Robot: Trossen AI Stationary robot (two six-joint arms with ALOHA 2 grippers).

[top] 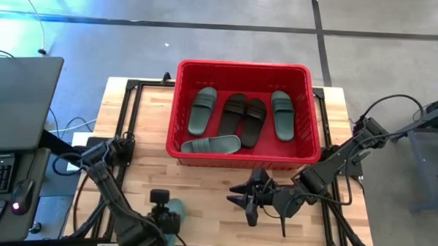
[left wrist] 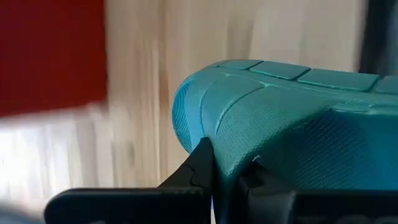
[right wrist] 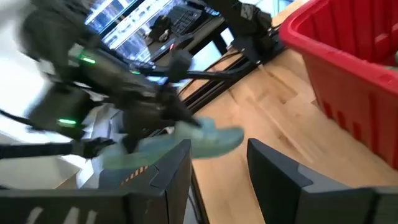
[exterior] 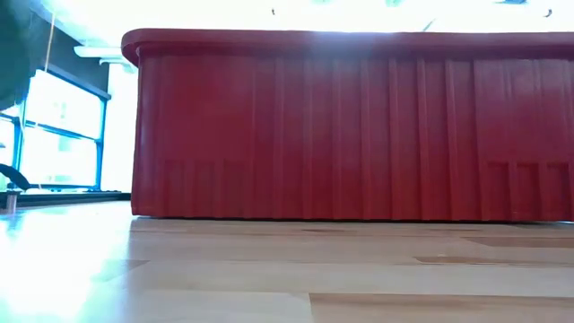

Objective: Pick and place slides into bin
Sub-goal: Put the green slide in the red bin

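High view: last green slide (top: 173,211) is pinched at its edge by the left gripper (top: 163,217), probably for carrying; bin (top: 246,68) sits ahead. Right gripper (top: 247,201) is spread, nothing held.

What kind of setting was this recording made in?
Probably a robotics lab or workshop: a light wooden table on a black metal frame stands on a grey concrete floor with dark seam lines, and a keyboard and dark desk sit beside it. The low view shows large windows.
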